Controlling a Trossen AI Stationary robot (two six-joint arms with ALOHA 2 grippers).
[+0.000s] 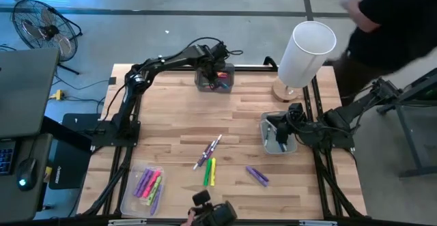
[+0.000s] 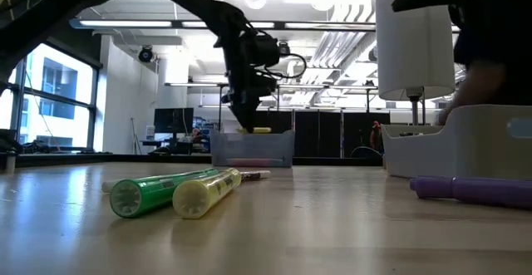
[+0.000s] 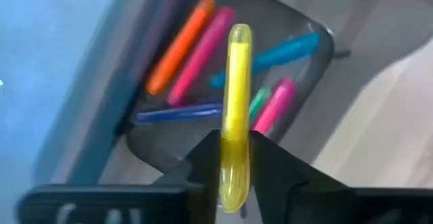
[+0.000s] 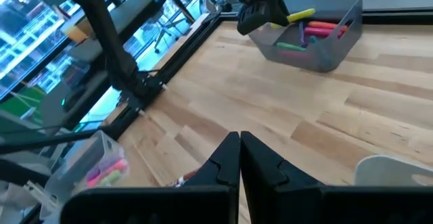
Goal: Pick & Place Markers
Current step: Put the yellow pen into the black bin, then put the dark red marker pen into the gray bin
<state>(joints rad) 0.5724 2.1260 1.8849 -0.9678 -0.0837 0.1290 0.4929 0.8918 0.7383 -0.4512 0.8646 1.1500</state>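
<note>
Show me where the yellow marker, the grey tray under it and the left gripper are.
yellow marker (image 3: 237,102), left wrist view, middle of barrel
grey tray (image 4: 342,31), right wrist view, side wall
left gripper (image 3: 238,166), left wrist view, between the fingertips

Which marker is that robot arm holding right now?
Find the grey bin at the table's far edge. The left tool hangs over it, pinching a yellow marker. The other markers lie loose inside the bin; this one is held in the air.

Two dark, slim jointed arms are showing black cabling along their links; the right gripper (image 4: 239,158) is showing matte black, wedge-shaped fingers (image 4: 226,162).
</note>
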